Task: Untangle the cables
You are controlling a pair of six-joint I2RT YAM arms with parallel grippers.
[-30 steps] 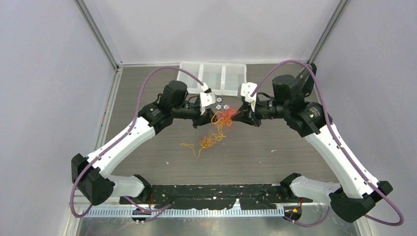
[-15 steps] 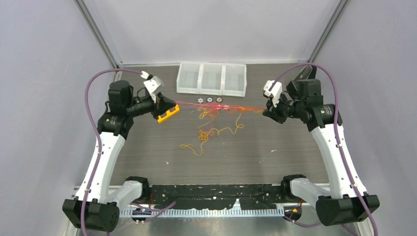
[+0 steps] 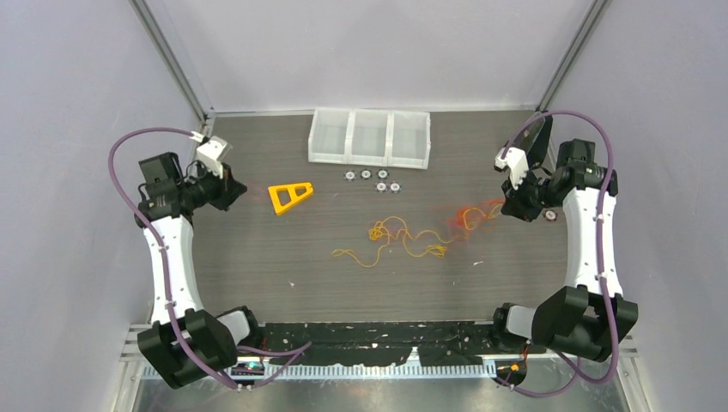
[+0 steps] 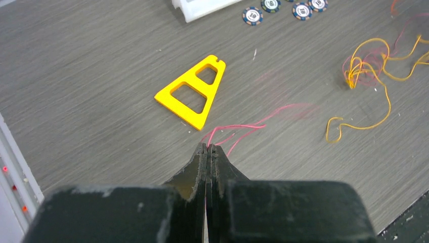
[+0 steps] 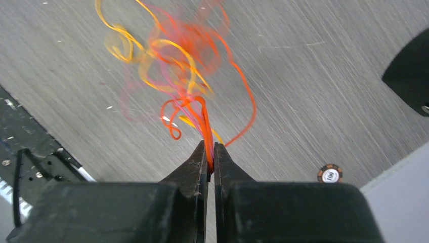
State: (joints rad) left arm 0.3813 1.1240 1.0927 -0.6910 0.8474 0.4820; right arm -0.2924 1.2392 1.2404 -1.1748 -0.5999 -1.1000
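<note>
Pinching a red cable (image 4: 251, 126) at the left side, the left gripper (image 4: 208, 148) has its jaws pressed together; the right gripper (image 5: 209, 154), far right, clamps orange strands (image 5: 205, 119). Yellow cables (image 3: 399, 240) lie between them, right of centre. Pulling wider could cinch a hidden knot or slip the thin strands free.

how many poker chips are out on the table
6 chips: five just in front of the clear bins, three in a row and two nearer the arms; one lies apart, far right. Others may be hidden.

Yellow, orange and red cables (image 5: 204, 124); yellow triangular frame (image 4: 164, 97)
</note>
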